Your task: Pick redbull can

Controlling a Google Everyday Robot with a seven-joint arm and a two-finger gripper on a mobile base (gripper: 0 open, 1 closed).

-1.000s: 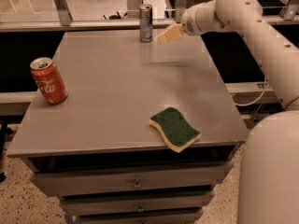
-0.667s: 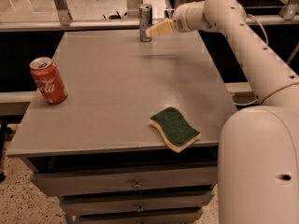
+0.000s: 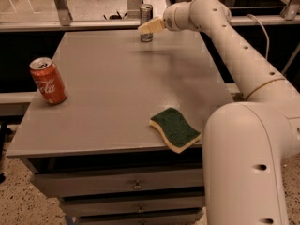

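Observation:
The redbull can is slim and silver-blue and stands upright at the far edge of the grey table, near its middle. My gripper reaches in from the right at the end of the white arm and sits in front of the can, overlapping its lower half in this view. Whether it touches the can does not show.
A red Coca-Cola can stands at the table's left edge. A green and yellow sponge lies near the front right edge. My arm's white body fills the right foreground. Drawers sit below the tabletop, and a rail runs behind it.
My gripper has moved left along the table's far edge, from beside the redbull can to overlapping it. The cans and the sponge have not moved.

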